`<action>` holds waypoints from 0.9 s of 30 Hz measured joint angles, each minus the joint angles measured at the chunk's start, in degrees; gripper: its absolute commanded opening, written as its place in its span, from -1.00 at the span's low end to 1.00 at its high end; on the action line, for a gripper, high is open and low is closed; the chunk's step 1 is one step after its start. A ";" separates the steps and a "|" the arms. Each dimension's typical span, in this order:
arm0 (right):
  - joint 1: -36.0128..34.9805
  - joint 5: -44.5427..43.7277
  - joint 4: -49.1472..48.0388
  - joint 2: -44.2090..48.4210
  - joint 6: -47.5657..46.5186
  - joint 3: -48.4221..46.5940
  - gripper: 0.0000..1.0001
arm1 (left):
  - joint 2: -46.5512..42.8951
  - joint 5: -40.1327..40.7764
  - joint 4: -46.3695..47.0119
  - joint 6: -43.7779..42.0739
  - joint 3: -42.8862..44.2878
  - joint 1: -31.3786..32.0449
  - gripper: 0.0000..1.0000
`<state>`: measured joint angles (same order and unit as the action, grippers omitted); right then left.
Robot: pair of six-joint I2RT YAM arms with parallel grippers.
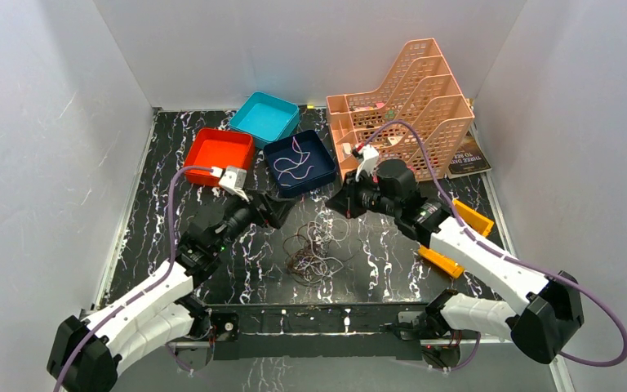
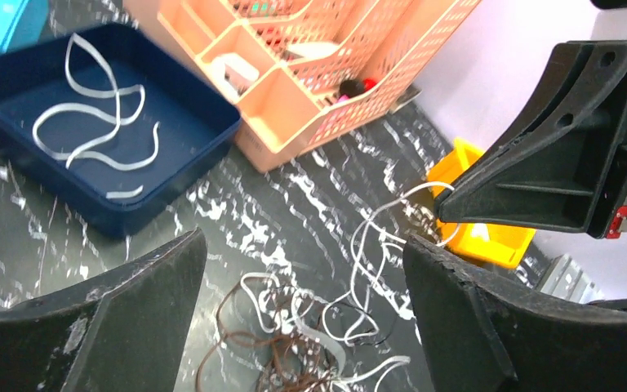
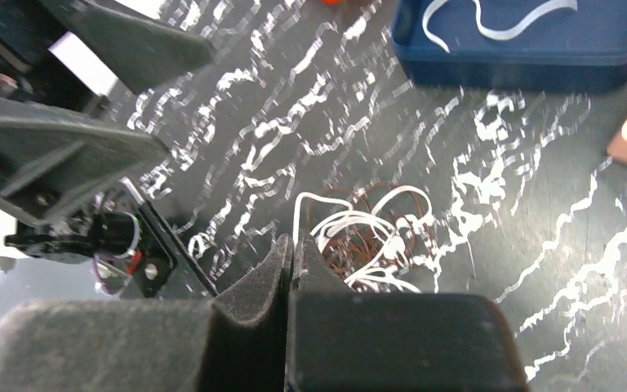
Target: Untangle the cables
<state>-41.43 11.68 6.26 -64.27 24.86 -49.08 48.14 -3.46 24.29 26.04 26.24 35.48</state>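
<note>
a: where were the cables (image 1: 314, 255)?

b: in a loose tangle on the black, white-veined table (image 1: 163, 212), about midway between the two arms. brown and whitish loops showed most. i couldn't sort one strand from another in the thick of it.

a: and the right gripper (image 3: 291, 253)?

b: its jaws were pressed together. a whitish strand (image 2: 367, 245) rose from the heap up to its tip, and it looked pinched there, though the contact itself was too small to be sure of.

a: the left gripper (image 2: 304, 241)?

b: jaws spread wide with nothing between them. it hung over the table on the far left side of the tangle and pointed toward it, touching none of the cables.

a: what lay around them?

b: just beyond the left gripper was a navy tray (image 1: 282, 186) with a few loose whitish strands (image 2: 90, 122) in it. a red tray (image 1: 222, 151) sat to its left and a teal tray (image 1: 263, 117) behind the two. a peach mesh file organizer (image 1: 412, 94) stood at the far right with small items in its compartments. a yellow bin (image 1: 475, 217) lay partly under the right arm.

a: any writing?

b: a dark book or card (image 1: 465, 159) lay beside the organizer, its text upright from the top camera. it seemed to read "three days to see". i couldn't read anything else.
</note>
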 measured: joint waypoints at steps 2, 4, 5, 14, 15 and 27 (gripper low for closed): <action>0.00 0.68 0.35 0.15 -0.11 -2.64 -1.00 | -0.68 -0.24 3.15 -0.31 -0.33 0.00 0.79; -0.02 1.20 0.94 0.15 -0.09 -5.33 -1.00 | -0.74 -1.16 6.32 -1.25 -0.33 0.02 0.80; -0.02 1.57 1.11 0.15 -0.04 -6.43 -1.00 | -0.70 -1.73 7.61 -1.95 -0.33 0.17 0.80; -0.02 4.66 1.77 -0.72 1.33 -9.79 -1.00 | 2.12 -3.52 17.59 -12.79 -0.42 6.60 0.84; -0.02 4.87 1.97 -0.81 1.53 -9.79 -1.00 | 2.91 -3.43 18.69 -13.81 -0.48 7.43 0.85; -0.20 6.75 2.80 -0.83 3.39 -10.78 -1.00 | 13.79 -0.39 25.79 -19.78 -0.61 11.76 0.67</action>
<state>-41.63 18.44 9.06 -65.10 28.25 -59.86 61.93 -3.86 50.09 6.26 25.63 47.24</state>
